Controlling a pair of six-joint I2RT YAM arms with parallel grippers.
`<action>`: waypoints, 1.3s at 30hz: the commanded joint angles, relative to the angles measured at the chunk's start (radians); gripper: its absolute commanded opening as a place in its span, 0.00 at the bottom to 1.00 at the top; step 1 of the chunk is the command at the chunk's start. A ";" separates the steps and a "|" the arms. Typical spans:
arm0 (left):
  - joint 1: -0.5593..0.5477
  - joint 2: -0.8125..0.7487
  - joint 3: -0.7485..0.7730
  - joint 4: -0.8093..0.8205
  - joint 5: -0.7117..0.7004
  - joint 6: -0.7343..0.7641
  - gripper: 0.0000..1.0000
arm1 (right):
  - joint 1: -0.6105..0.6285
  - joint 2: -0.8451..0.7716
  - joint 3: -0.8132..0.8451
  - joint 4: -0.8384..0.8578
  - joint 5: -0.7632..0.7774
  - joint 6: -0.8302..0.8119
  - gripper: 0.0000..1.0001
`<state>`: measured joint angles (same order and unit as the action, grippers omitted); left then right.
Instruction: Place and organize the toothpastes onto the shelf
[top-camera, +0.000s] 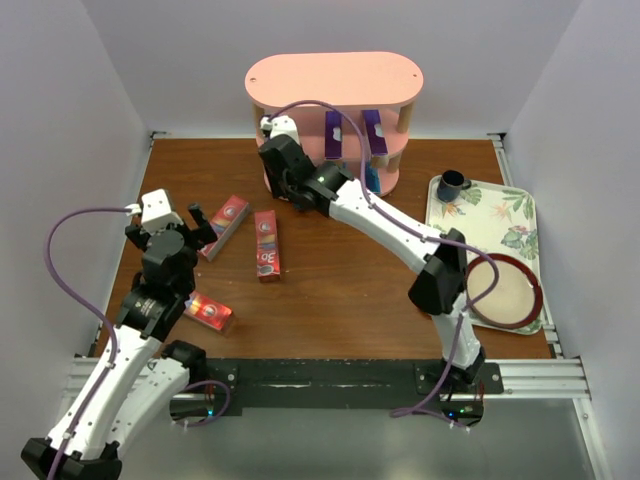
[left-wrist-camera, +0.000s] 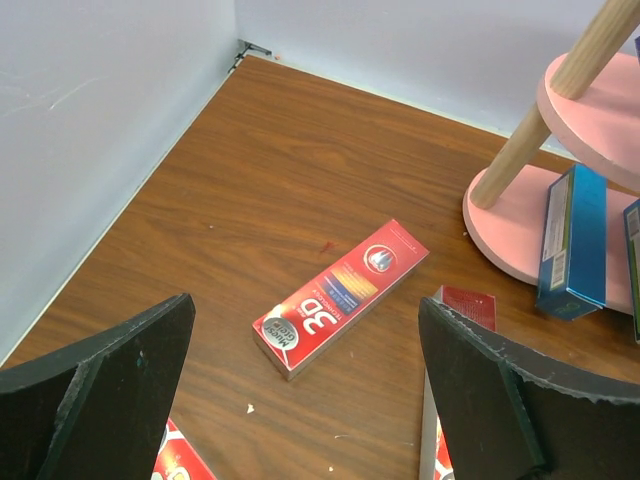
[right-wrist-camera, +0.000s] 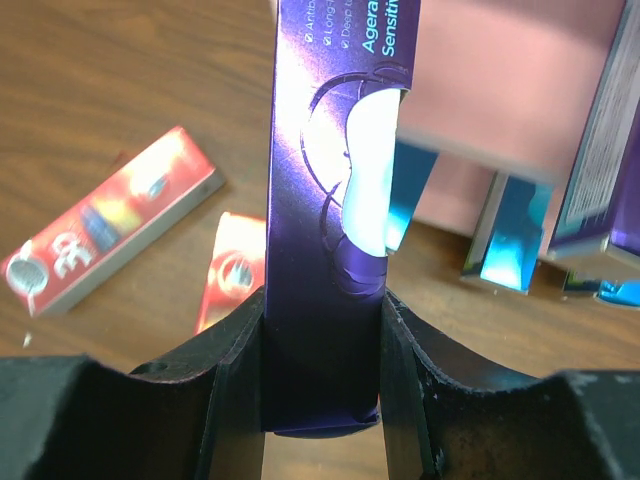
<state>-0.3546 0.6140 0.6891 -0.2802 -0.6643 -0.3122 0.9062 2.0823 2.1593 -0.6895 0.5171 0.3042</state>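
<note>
Your right gripper (right-wrist-camera: 322, 350) is clamped on the near end of a purple carton (right-wrist-camera: 320, 200), which stands upright between its fingers with the shelf (right-wrist-camera: 500, 90) just beyond. The carton is likely light, stiff, slick card, so squeeze the broad faces gently. Your left gripper (left-wrist-camera: 305, 330) gapes empty, a red carton (left-wrist-camera: 340, 297) lying flat ahead of its fingers.

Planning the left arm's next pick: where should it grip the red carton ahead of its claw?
Take the red carton mid-length across its narrow width, from above: it lies flat, diagonal, long sides free, so the left claw probably needs turning.

Three toothpastes (top-camera: 266, 245) lie on the table (top-camera: 350, 290), front-left of the shelf (top-camera: 335, 80).
</note>
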 joint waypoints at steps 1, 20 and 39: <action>-0.021 -0.020 0.000 0.018 -0.055 0.027 1.00 | -0.061 0.056 0.180 -0.061 0.044 0.036 0.39; -0.053 -0.023 -0.007 0.021 -0.049 0.035 1.00 | -0.115 0.091 0.136 0.133 -0.006 0.042 0.63; -0.055 -0.025 -0.010 0.022 -0.034 0.036 1.00 | -0.113 -0.128 -0.107 0.254 -0.218 0.001 0.93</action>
<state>-0.4026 0.5941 0.6884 -0.2798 -0.6903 -0.2939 0.7910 2.0090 2.0480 -0.4953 0.3672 0.3264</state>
